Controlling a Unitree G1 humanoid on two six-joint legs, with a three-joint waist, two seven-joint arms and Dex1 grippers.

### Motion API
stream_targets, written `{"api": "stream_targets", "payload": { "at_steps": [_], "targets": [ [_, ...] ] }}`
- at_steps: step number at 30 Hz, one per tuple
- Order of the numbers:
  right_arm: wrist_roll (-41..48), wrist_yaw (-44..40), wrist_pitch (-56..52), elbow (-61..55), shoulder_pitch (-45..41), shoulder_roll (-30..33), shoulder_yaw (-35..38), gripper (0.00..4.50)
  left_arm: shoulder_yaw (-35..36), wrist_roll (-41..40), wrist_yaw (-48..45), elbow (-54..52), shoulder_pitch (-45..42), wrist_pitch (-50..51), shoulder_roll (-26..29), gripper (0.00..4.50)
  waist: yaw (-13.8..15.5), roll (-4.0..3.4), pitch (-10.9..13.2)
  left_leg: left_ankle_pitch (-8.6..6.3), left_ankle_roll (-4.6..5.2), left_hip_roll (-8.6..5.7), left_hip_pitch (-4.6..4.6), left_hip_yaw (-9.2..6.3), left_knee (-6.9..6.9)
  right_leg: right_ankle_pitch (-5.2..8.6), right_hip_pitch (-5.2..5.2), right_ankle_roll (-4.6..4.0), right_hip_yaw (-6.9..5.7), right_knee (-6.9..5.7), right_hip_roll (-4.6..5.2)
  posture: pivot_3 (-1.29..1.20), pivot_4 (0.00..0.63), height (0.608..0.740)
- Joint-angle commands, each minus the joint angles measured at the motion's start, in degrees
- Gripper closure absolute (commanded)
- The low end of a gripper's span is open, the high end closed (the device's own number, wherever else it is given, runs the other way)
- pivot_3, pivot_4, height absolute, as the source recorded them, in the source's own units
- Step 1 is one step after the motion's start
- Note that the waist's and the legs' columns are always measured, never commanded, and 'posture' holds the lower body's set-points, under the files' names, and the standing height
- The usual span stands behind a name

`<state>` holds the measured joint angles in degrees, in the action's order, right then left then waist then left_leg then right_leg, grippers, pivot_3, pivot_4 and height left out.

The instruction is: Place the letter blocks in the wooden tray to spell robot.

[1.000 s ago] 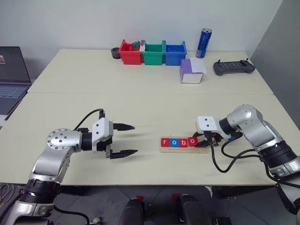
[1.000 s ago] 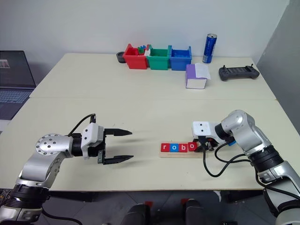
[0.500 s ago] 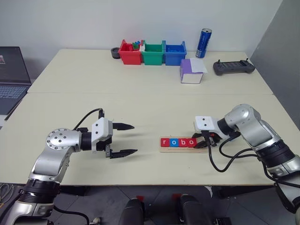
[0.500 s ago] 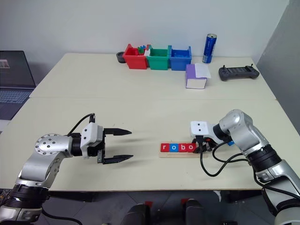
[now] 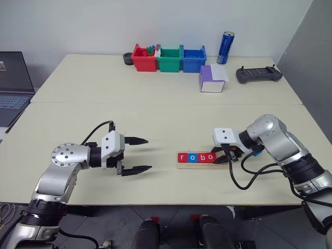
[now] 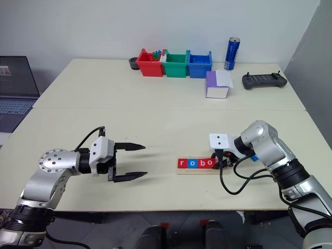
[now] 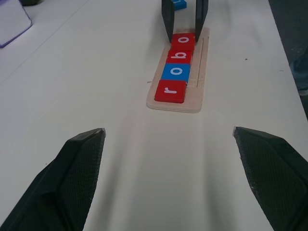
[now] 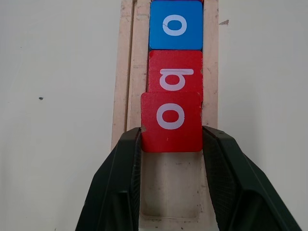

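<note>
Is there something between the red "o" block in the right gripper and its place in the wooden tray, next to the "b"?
Nothing visible. The right gripper holds the red "o" block over the wooden tray, with its far edge overlapping the "b" block. The tray slot below it looks bare.

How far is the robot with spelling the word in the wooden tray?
Done: r, o, b sit in the wooden tray. In hand: the right gripper is shut on the red o block, not yet flat. Left: the blue block beyond the tray; left gripper open, idle.
</note>
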<state>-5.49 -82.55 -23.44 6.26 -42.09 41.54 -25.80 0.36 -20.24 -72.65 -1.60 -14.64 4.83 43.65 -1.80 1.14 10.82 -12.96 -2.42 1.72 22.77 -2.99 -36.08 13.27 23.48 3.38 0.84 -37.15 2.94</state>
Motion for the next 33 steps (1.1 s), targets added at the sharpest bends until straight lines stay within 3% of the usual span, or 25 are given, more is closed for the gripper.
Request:
{"api": "stream_targets", "payload": {
  "at_steps": [1, 32, 33],
  "targets": [
    [0.11, -0.05, 0.27, -0.65, -0.54, 0.90, 0.72, 3.05, 1.37, -0.75, 0.21, -1.39, -0.44, 0.00, 0.97, 0.00, 0.00, 0.00, 0.00, 0.00, 0.00, 0.00, 0.00, 0.00, 0.00, 0.00, 0.00, 0.00, 0.00, 0.00, 0.00, 0.00, 0.150, 0.740],
    [0.37, -0.38, 0.07, 0.17, -0.88, 0.75, 0.19, 3.05, 1.65, -0.45, 0.09, 0.14, -0.22, -1.10, 1.17, 0.00, 0.00, 0.00, 0.00, 0.00, 0.00, 0.00, 0.00, 0.00, 0.00, 0.00, 0.00, 0.00, -0.01, 0.00, 0.00, 0.00, 0.150, 0.740],
    [0.50, -0.35, -0.31, 0.11, -0.95, 0.65, 0.29, 2.70, 1.68, -0.43, 0.04, 0.31, -0.24, -1.22, 1.21, 0.00, 0.00, 0.00, 0.00, 0.00, 0.00, 0.00, 0.00, 0.00, 0.00, 0.00, 0.00, 0.00, 0.00, 0.00, 0.00, 0.00, 0.150, 0.740]
  ]
}}
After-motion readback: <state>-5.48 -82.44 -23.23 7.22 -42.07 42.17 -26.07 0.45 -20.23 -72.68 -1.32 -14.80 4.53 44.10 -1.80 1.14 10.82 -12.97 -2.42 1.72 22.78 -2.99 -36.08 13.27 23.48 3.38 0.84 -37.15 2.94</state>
